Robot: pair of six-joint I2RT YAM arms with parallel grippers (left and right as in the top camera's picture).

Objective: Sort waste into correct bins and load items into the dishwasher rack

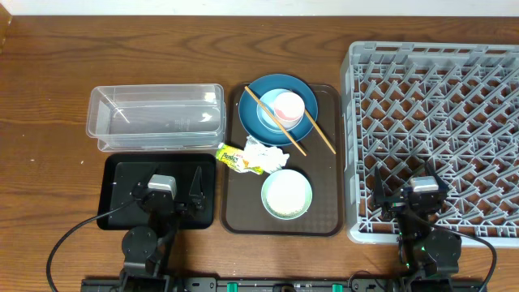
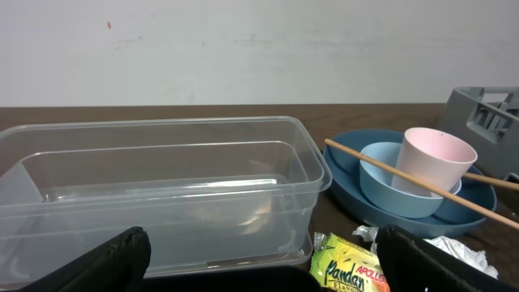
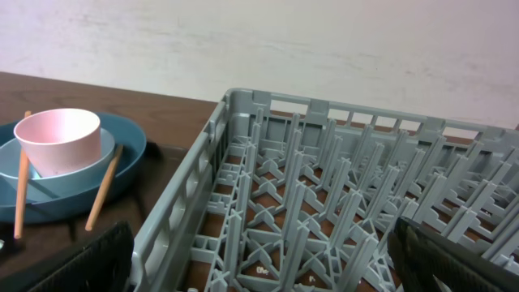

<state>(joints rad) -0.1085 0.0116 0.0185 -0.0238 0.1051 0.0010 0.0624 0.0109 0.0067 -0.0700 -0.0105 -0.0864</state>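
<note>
left gripper (image 1: 166,185) jaws spread wide, right gripper (image 1: 415,185) jaws spread wide, both arms folded low

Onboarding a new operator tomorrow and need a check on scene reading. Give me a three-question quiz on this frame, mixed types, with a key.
1. True or false: the pink cup sits in the small light-blue bowl on the blue plate.
2. The snack wrapper lies: A) in the clear tub; B) at the brown tray's left edge, beside the tissue; C) in the rack.
3. Which bin is the left gripper over?
Key: 1 true; 2 B; 3 the black tray.
</note>
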